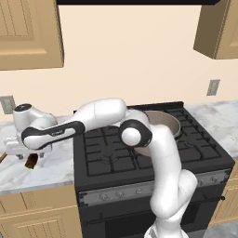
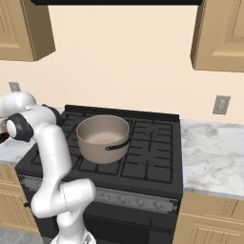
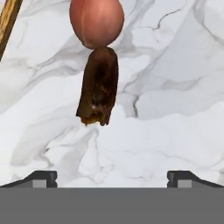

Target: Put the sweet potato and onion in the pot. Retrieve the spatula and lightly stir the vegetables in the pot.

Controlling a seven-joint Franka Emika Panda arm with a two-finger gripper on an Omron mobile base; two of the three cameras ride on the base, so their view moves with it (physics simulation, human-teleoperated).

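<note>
Sweet potato [image 3: 98, 86] lengthwise toward onion [image 3: 96, 22].

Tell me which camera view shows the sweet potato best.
The hand view: the sweet potato lies whole on the marble counter, one end at the onion. In the left base view it is a small brown bit under the hand.

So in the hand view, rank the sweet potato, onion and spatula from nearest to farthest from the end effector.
1. Sweet potato: centre of the view, on the marble counter ahead of the open end effector.
2. Onion: just beyond it, touching its far end.
3. Spatula: far upper left corner.
</note>
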